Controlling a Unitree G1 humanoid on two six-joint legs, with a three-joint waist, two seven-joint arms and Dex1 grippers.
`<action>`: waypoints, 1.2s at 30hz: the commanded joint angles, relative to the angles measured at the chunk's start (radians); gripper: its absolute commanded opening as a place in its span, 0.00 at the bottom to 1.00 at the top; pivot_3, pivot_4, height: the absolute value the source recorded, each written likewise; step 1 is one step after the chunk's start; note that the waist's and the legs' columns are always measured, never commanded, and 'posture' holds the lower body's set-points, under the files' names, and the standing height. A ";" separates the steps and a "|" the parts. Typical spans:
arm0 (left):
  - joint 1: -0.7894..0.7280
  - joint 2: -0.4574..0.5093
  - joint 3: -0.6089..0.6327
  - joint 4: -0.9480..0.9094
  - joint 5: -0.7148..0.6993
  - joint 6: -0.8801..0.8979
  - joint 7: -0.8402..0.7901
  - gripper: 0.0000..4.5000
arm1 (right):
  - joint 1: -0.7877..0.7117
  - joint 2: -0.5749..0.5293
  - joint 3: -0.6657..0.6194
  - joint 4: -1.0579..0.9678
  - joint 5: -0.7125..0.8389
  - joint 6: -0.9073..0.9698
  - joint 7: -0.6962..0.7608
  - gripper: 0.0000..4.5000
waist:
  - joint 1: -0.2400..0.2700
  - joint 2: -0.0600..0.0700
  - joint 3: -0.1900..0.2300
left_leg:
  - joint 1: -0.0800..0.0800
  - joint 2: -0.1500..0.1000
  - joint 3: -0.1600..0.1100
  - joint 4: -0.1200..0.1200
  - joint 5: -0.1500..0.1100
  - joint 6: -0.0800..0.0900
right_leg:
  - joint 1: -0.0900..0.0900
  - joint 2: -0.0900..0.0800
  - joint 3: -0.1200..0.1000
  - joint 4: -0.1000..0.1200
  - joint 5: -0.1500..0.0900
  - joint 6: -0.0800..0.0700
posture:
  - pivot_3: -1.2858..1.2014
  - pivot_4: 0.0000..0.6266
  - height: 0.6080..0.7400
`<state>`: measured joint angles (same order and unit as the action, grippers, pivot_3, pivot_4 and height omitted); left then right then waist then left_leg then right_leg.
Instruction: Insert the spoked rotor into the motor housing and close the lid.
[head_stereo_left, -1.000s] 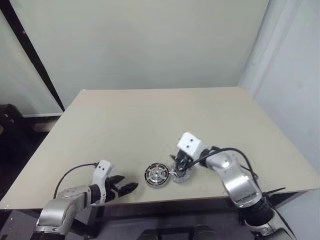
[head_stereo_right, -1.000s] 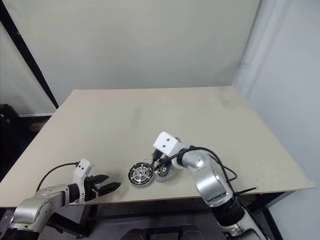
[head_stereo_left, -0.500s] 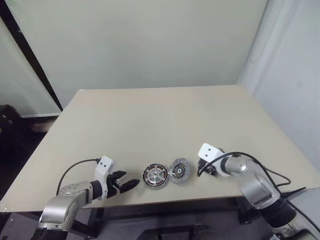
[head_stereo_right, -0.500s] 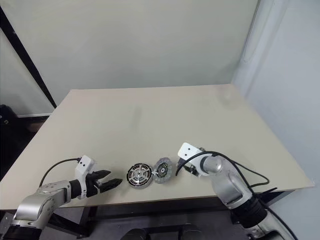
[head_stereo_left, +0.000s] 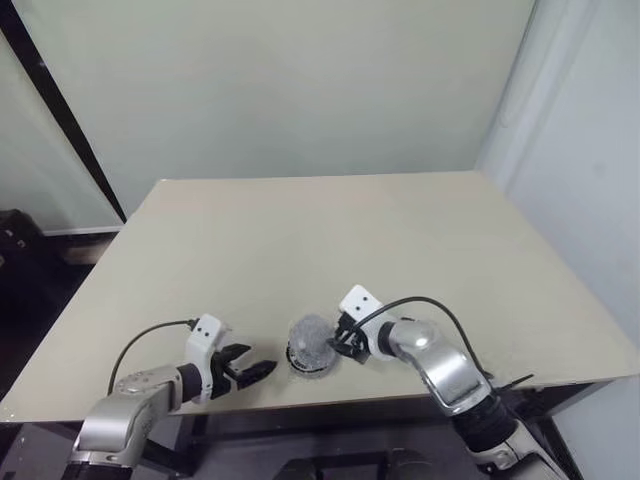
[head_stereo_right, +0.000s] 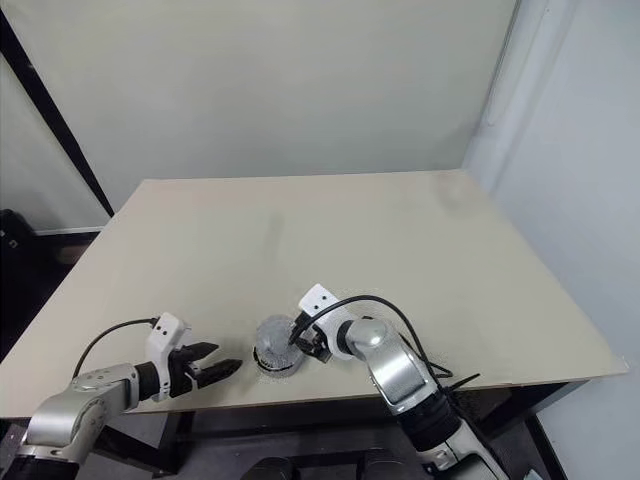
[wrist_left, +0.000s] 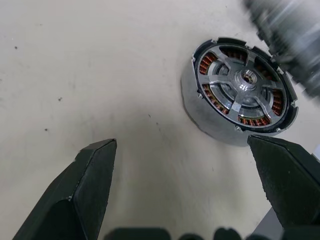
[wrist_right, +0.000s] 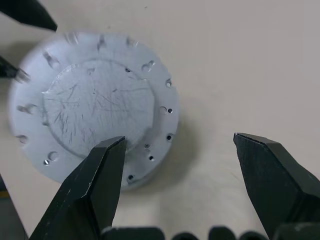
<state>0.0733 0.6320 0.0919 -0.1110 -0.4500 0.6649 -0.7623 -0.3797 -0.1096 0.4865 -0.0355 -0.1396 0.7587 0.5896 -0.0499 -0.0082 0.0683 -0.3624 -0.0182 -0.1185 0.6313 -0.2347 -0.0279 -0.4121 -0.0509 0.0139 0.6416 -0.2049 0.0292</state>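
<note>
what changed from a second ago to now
The right gripper, which had pulled away right, swung back left to the motor housing, jaws open, holding nothing. The lid no longer lies beside the housing: it shows pale over the housing's spot; whether it is seated I cannot tell. The left gripper stayed open and in place; the spoked rotor stays in the housing.

Motor housing (wrist_left: 210, 95): round, dark rim, copper-brown windings. It lies flat near the front edge of the table, a little left of centre.

Spoked rotor (wrist_left: 243, 86): shiny silver, seated level inside the housing. The hub is central, with windings showing between the spokes.

Lid (wrist_right: 95, 120): pale grey disc, lying flat with its scratched plain face up and small holes round the rim. In the head views it sits over the housing's spot. Cannot tell whether it is fully seated.
</note>
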 joint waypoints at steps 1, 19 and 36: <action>0.004 0.011 0.035 -0.048 -0.012 0.003 0.008 1.00 | -0.009 0.015 0.031 0.040 0.000 -0.059 -0.015 0.83 | 0.000 0.000 0.000 | 0.000 0.000 0.000 0.000 0.000 0.000 | 0.000 0.000 0.000 0.000 0.000 0.000 | 0.52 0.00 1.00; 0.006 0.005 0.031 -0.074 -0.016 0.012 0.010 1.00 | 0.028 0.003 -0.033 0.017 0.184 -0.204 0.120 0.83 | 0.000 0.000 0.000 | 0.000 0.000 0.000 -0.001 0.000 0.000 | 0.000 0.000 0.000 0.000 0.000 0.000 | 0.52 0.00 1.00; -0.014 0.022 0.031 -0.080 -0.012 0.018 -0.009 1.00 | 0.040 0.045 -0.029 0.065 0.186 -0.257 0.080 0.99 | 0.000 0.000 0.000 | 0.000 0.000 0.000 0.000 0.000 0.000 | 0.000 0.000 0.000 0.000 0.000 0.000 | 0.52 0.00 1.00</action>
<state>0.0746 0.6410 0.1029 -0.1517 -0.4512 0.6875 -0.7649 -0.3372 -0.0675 0.4657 0.0401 0.0382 0.5125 0.6776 -0.0498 -0.0079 0.0682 -0.3621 -0.0185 -0.1186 0.6311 -0.2347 -0.0280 -0.4117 -0.0507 0.0143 0.6415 -0.2049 0.0292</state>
